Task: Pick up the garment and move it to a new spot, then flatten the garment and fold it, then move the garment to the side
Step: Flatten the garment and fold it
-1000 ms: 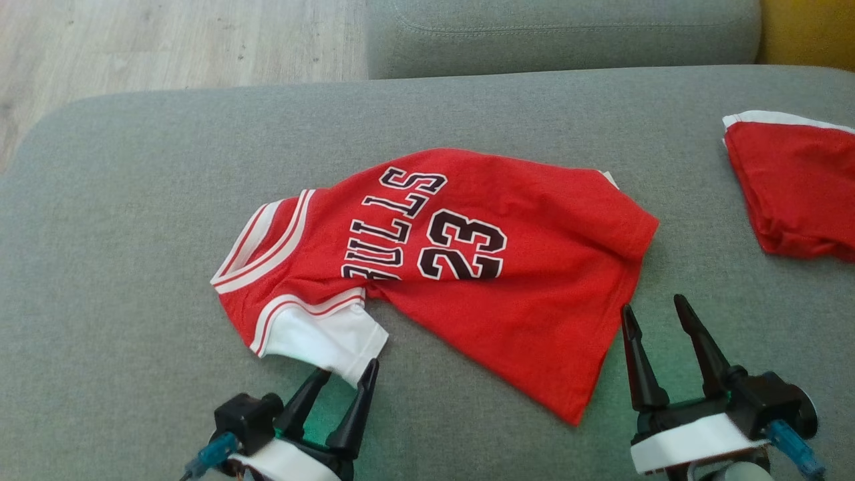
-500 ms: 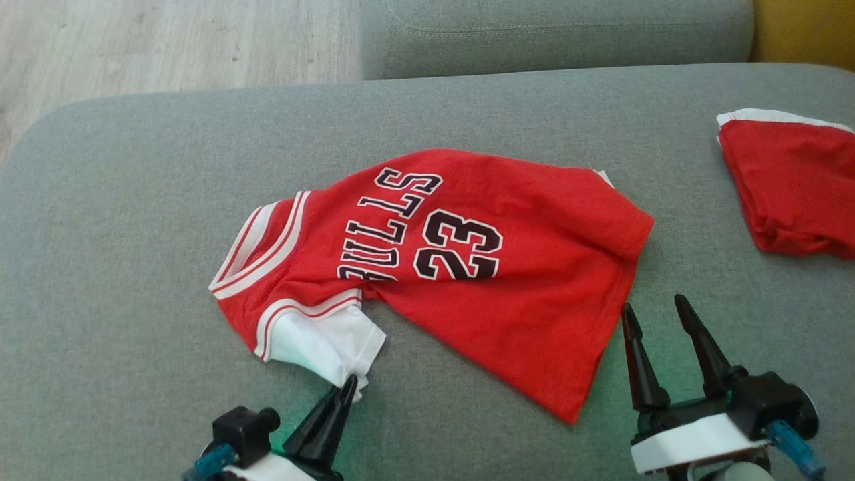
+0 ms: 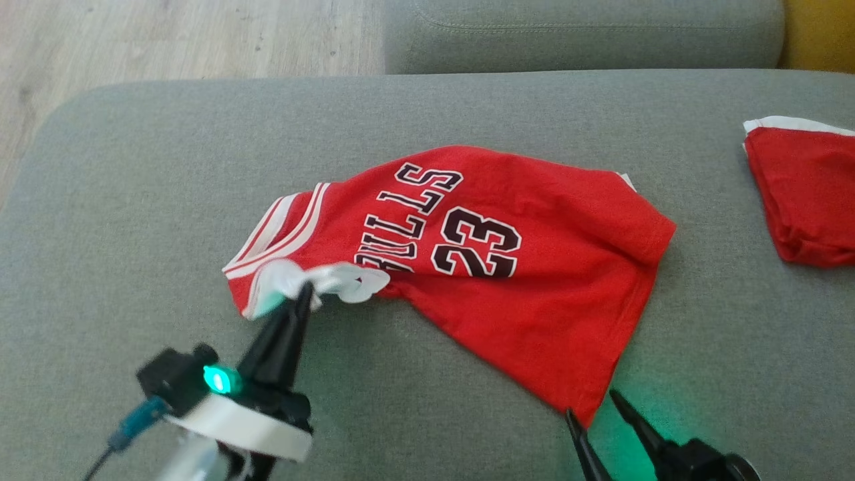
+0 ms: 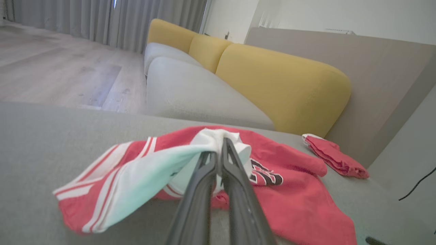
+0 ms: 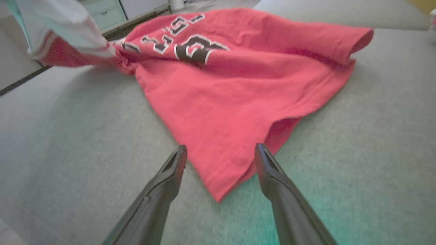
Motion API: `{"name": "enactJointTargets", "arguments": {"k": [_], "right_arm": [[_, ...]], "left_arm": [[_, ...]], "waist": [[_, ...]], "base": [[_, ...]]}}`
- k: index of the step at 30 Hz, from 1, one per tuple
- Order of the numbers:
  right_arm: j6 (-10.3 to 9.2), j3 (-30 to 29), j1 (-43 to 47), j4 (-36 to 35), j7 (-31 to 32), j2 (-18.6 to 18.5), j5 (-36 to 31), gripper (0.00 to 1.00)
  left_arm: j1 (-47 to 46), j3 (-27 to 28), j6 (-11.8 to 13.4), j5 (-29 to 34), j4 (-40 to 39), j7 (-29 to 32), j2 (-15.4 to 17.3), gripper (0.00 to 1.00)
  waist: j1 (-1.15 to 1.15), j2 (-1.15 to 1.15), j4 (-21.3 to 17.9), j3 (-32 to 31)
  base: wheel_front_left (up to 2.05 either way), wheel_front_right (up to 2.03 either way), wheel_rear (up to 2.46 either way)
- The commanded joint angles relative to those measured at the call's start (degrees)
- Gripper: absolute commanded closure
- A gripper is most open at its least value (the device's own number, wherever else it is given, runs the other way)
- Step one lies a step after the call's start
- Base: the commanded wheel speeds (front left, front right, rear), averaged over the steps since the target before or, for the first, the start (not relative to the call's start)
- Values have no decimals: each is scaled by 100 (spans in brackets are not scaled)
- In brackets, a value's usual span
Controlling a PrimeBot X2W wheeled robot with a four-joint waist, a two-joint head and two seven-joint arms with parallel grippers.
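Your left tool (image 3: 304,294) has its two fingers pressed together on the white sleeve (image 3: 344,280) of the garment (image 3: 521,280). The sleeve is bunched and raised a little off the grey cushion (image 3: 133,200). The rest of the garment lies across the middle of that cushion, number side up, with the collar toward your left and the hem toward your right. Your right tool (image 3: 592,405) is spread, one finger on each side of the near hem corner (image 3: 582,409), at the cloth but not pinching it.

The step in hand, as I judge it, is to get the second grip before lifting. Bring the right tool forward, low against the cushion, so the corner sits well between the fingers, then close. A shallow bite on the very tip would likely slip. Hold the left tool in place meanwhile, because pulling the sleeve would drag the corner out from between the right fingers. Once both grips are firm, raise them together and evenly so the garment hangs stretched rather than twisted.

A second red cloth (image 3: 808,194) lies at the cushion's right edge, well apart from the garment, so choose a new spot away from it. The floor (image 3: 167,40) begins past the cushion's far left side, so don't carry too far that way.
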Motion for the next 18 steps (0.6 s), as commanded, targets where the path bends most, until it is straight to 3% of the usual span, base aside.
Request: {"name": "enactJointTargets", "arguments": {"k": [1, 5, 12, 13, 14, 15, 18], "right_arm": [[19, 227, -70, -42, -63, -244, 78, 0], [19, 777, -256, 435, -63, -631, 382, 0], [19, 1152, -697, 933, -8, -675, 617, 0], [19, 1186, -734, 990, -8, -682, 616, 18], [19, 1204, -766, 1051, -7, -697, 598, 63], [19, 1201, -796, 1109, -6, -707, 571, 100], [19, 1094, -873, 1237, -6, -729, 416, 100]], "left_arm": [[-384, 302, 9, 56, -290, -30, 198, 100], [-690, 472, 9, 12, -625, -30, 461, 100], [-1069, 406, 9, -41, -689, -30, 674, 100], [-1098, 394, 9, -48, -688, -30, 685, 100], [-1122, 390, 9, -59, -687, -30, 692, 100], [-1139, 383, 9, -69, -684, -30, 701, 100], [-1142, 360, 9, -81, -667, -30, 729, 100]], "waist": [[0, 0, 26, 16], [0, 0, 55, 83], [0, 0, 113, 194], [0, 0, 120, 206], [0, 0, 124, 216], [0, 0, 125, 221], [0, 0, 115, 202]], "base": [[0, 0, 0], [0, 0, 0], [0, 0, 0], [0, 0, 0], [0, 0, 0], [0, 0, 0], [0, 0, 0]]}}
